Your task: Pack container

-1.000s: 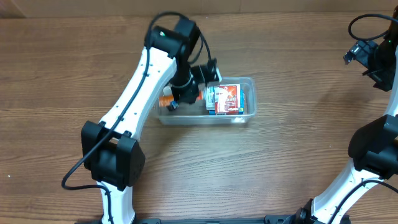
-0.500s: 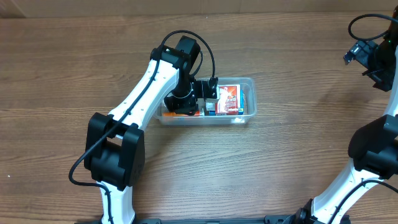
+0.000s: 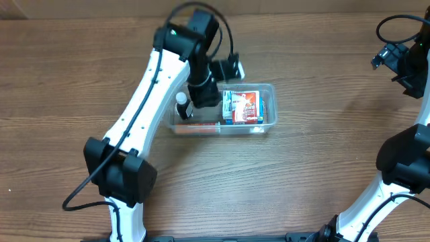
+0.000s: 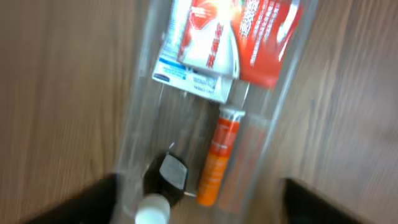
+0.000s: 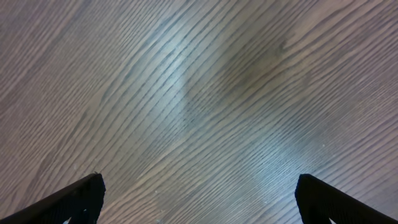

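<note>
Packing looks nearly done: no loose item shows outside the bin.
Left pincer point(image 4: 199, 186) hangs open and empty; the container point(image 3: 274, 107) sits right beneath it, holding boxes point(image 4: 261, 37), an orange tube point(image 4: 217, 155) and a bottle point(image 4: 163, 186). Right pincer point(image 5: 199, 183), far off, gapes over bare table point(image 5: 186, 93).

You'll find the container point(image 3: 274, 111) near the middle of the table point(image 3: 322, 175). Inside it, the boxes point(image 3: 245, 107) sit stacked at the 3 o'clock end. The small bottle point(image 3: 183, 107) sits at the 9 o'clock end. The tube point(image 3: 201, 124) lies along the 6 o'clock wall, running from beside the small bottle toward the boxes.
</note>
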`<act>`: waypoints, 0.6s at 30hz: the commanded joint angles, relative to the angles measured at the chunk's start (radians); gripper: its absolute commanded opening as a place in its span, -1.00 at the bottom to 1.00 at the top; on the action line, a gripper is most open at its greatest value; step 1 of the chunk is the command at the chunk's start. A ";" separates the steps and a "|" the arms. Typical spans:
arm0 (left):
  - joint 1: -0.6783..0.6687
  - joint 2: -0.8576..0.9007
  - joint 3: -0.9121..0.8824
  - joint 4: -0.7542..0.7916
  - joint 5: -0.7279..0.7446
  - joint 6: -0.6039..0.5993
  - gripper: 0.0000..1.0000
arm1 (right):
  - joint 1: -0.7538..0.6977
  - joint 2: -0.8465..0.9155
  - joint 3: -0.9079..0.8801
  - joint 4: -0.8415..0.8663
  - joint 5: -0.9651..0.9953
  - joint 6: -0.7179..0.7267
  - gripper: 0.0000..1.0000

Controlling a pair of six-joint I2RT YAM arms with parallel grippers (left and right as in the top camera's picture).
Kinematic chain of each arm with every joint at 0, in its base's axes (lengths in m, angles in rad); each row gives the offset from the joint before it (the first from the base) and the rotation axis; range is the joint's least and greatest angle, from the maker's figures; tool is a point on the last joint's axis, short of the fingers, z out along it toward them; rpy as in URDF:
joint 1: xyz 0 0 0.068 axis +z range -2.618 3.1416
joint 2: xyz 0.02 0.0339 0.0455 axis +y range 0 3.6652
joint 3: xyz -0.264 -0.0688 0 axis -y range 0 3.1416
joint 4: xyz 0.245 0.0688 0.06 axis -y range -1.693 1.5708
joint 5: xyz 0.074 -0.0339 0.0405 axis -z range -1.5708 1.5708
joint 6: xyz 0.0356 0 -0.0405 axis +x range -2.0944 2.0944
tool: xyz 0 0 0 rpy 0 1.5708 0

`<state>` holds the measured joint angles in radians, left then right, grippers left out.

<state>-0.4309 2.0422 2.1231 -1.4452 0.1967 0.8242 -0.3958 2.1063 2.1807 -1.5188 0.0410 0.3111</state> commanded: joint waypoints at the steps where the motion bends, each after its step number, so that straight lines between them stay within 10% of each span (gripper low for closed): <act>1: -0.009 -0.060 0.180 -0.077 0.033 -0.303 1.00 | 0.001 -0.034 0.026 0.003 0.007 0.004 0.99; 7: -0.009 -0.221 0.243 -0.078 0.033 -0.679 1.00 | 0.001 -0.034 0.026 0.003 0.007 0.004 1.00; 18: 0.019 -0.325 0.241 -0.225 -0.022 -0.804 1.00 | 0.001 -0.034 0.026 0.003 0.007 0.004 1.00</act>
<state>-0.4171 1.7912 2.3562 -1.6867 0.2245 0.0460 -0.3958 2.1063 2.1807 -1.5185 0.0410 0.3103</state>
